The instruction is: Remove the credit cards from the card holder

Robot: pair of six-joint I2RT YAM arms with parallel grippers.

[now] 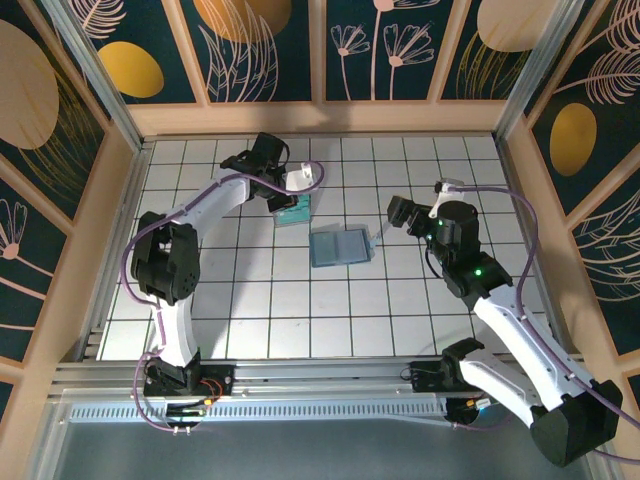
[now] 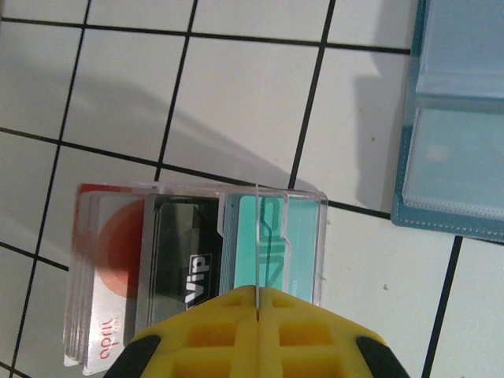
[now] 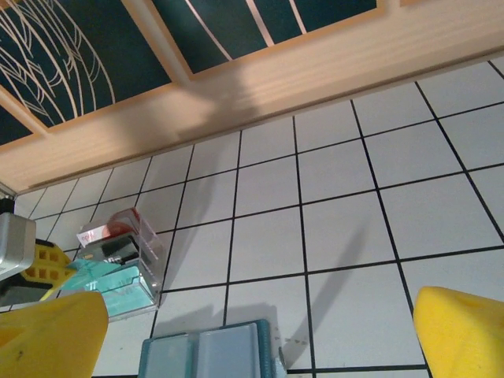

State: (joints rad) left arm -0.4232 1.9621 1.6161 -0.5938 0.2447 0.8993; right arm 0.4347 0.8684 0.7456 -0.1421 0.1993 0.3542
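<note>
- Presently I find the left gripper (image 1: 284,197) low over the far middle of the white tiled table (image 1: 300,310); in its own wrist view the yellow fingers (image 2: 205,339) are pressed tight together.
- A thin edge-on line rises from the seam between those fingers; I cannot tell whether it is a card or part of something else.
- Directly beneath that gripper lies a clear box (image 2: 307,236); the credit cards (image 2: 177,268) I can make out sit inside it, overlapping in a row: one red and white, one black marked VIP, one teal.
- The card holder (image 1: 340,247) lies opened flat near the middle of the table, its two halves side by side and clear pockets facing up; I cannot tell whether any pocket has a card in it.
- The box sits near the holder's far-left corner; the left wrist view shows a strip of bare tile between them, so they are apart.
- The right gripper (image 1: 398,212) hovers just right of the holder, off the table and not touching it; its yellow fingers (image 3: 465,331) are spread wide, one at each lower corner of its wrist view; nothing is held between them, and the holder's edge shows on the tiles below.
</note>
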